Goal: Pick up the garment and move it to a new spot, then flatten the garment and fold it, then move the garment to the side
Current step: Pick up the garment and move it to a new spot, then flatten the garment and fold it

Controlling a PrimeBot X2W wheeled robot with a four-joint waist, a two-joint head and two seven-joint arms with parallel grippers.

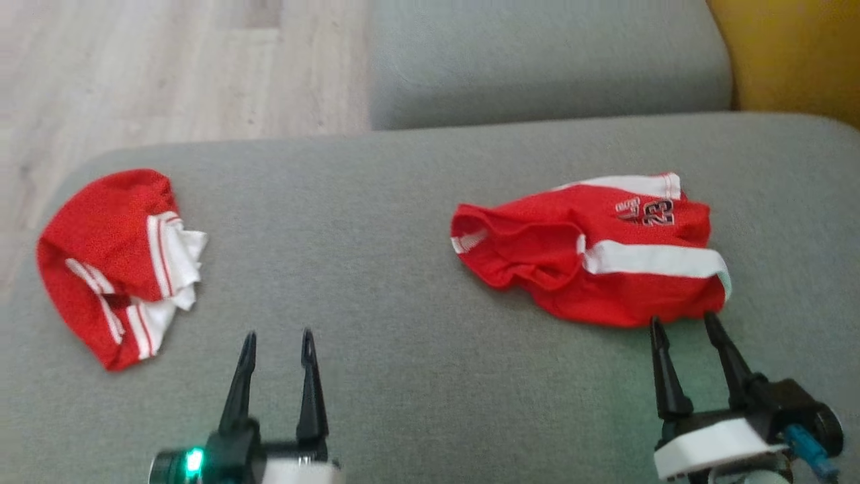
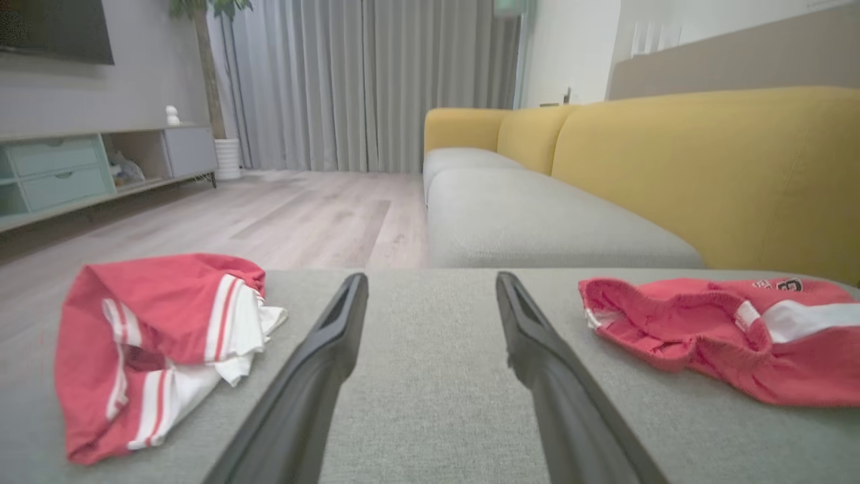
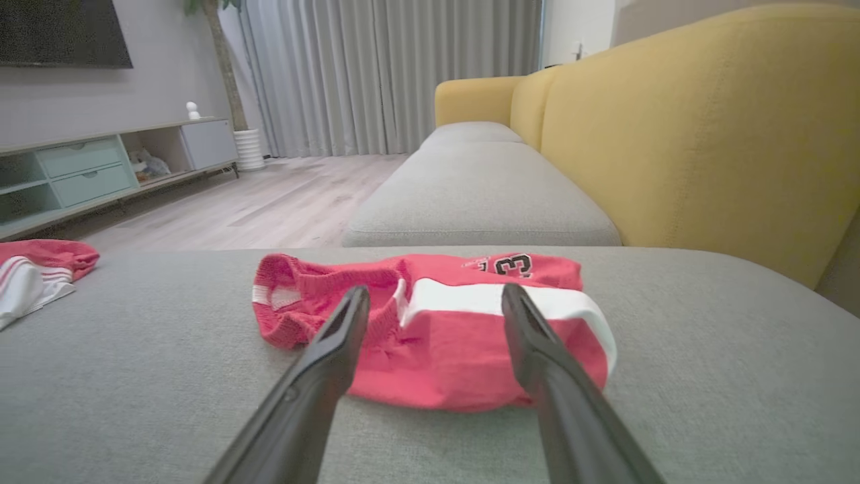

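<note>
A grey sofa seat (image 1: 416,417) spreads below me, its far-left corner rounded. Beyond it sits a second grey seat cushion (image 1: 537,60), set close against the first. A yellow backrest (image 3: 705,134) runs along my right side, tall and padded. To my left lies a pale wooden floor (image 1: 168,74). Across the room, grey curtains (image 2: 369,81) hang to the floor in folds; beside them stands a white ribbed pot (image 2: 228,158) with a slim trunk rising from it. A low cabinet (image 2: 67,175) with mint drawers lines the wall — a small white figure (image 2: 173,115) on top, a dark screen (image 2: 54,30) above.
</note>
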